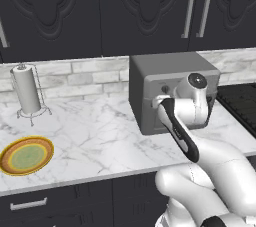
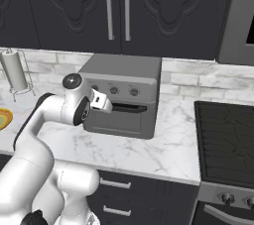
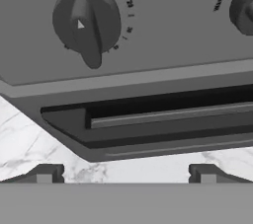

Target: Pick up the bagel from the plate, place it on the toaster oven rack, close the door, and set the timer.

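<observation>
Hovering tool: the tool (image 2: 102, 103) is sitting right up against the front of the toaster oven (image 2: 124, 95), fingers spread wide apart and clamped on nothing. My guess is it's lining up on the controls.
Timer knob: the leftmost dial (image 3: 86, 23) is sitting just above the tool in the hand view, pointer aimed away from the printed minute marks, so I'm reading it as not yet turned. Spread fingers are making sense if the plan is to straddle that knob.
Door: the door (image 3: 148, 119) is looking closed or nearly so, its bar handle (image 3: 170, 114) running just under the control panel. Can't tell for sure if it's fully latched.
Bagel: not spotting it anywhere. Probably it's inside the toaster oven behind the door, but that's a guess.
Plate: the plate (image 1: 26, 155) is lying flat on the worktop (image 1: 100, 136), well away from the toaster oven on the paper towel holder's (image 1: 27, 91) side, with no bagel on it.
Stage: feeling like the timer step is what's left.
</observation>
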Motion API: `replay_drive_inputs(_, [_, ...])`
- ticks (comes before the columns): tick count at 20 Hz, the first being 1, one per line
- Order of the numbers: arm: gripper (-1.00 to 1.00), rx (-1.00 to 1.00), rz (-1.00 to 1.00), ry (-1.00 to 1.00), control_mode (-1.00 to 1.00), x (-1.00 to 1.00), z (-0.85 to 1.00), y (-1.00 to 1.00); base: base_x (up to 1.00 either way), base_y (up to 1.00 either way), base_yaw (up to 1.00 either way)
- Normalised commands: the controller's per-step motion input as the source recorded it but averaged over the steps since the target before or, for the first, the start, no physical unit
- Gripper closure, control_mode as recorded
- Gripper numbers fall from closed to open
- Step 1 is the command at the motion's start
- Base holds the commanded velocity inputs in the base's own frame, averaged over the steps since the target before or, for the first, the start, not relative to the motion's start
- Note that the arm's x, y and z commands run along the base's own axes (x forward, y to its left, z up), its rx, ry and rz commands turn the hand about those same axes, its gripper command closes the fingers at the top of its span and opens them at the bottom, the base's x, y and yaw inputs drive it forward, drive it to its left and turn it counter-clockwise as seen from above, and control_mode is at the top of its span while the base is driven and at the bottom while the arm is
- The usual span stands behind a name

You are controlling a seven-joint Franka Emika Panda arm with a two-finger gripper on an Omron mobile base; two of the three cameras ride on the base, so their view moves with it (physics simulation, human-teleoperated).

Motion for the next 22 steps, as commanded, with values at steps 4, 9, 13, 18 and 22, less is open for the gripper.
replay_drive_inputs(4, [-1.0, 0.0, 0.0, -0.02, -1.0, 0.28, -0.1, 0.0, 0.0, 0.0, 0.0])
replay_drive_inputs(9, [-1.0, 0.0, 0.0, -0.06, -1.0, 0.24, -0.13, 0.0, 0.0, 0.0, 0.0])
replay_drive_inputs(13, [-1.0, 0.0, 0.0, -0.12, -1.0, 0.13, -0.15, 0.0, 0.0, 0.0, 0.0])
replay_drive_inputs(18, [-1.0, 0.0, 0.0, -0.2, -1.0, -0.22, -0.03, -0.03, 0.0, 0.0, 0.0])
replay_drive_inputs(22, [-1.0, 0.0, 0.0, -0.21, -1.0, -0.61, 0.7, 0.0, 0.0, 0.0, 0.0])
